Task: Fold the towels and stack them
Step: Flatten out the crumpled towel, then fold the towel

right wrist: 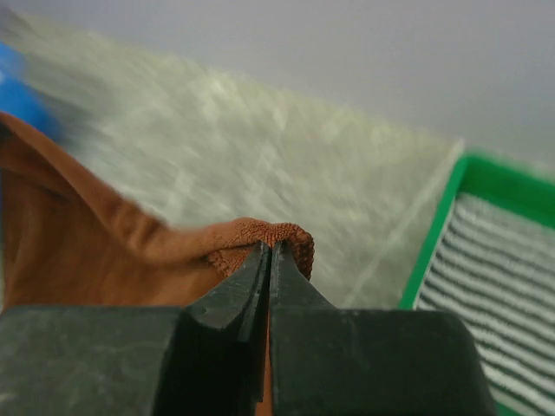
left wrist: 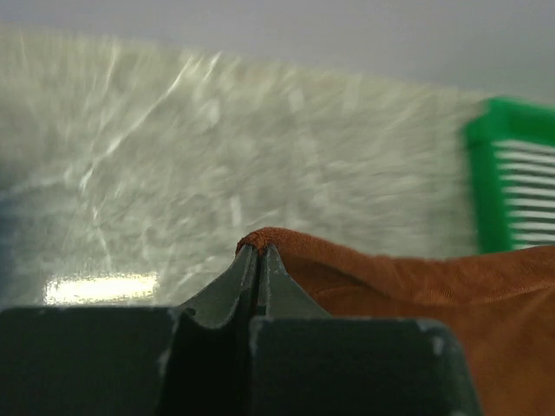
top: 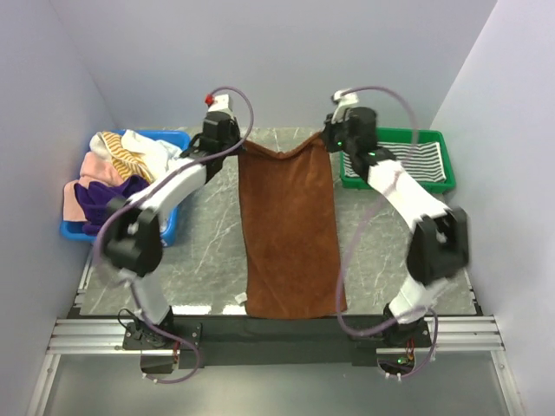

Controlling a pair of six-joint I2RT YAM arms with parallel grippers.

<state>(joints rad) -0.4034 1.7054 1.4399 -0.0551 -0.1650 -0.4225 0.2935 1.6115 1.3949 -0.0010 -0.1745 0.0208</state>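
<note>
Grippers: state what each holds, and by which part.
Both hold the brown towel: the left gripper pinches its far left corner, the right gripper its far right corner.

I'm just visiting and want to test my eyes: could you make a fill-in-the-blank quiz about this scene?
The left hand and right hand each pinch a far corner of the spread towel, coloured ____.
The striped towel lies in the ____ tray.
The heap of mixed towels sits in the ____ bin.
Missing words: brown; green; blue.
</note>
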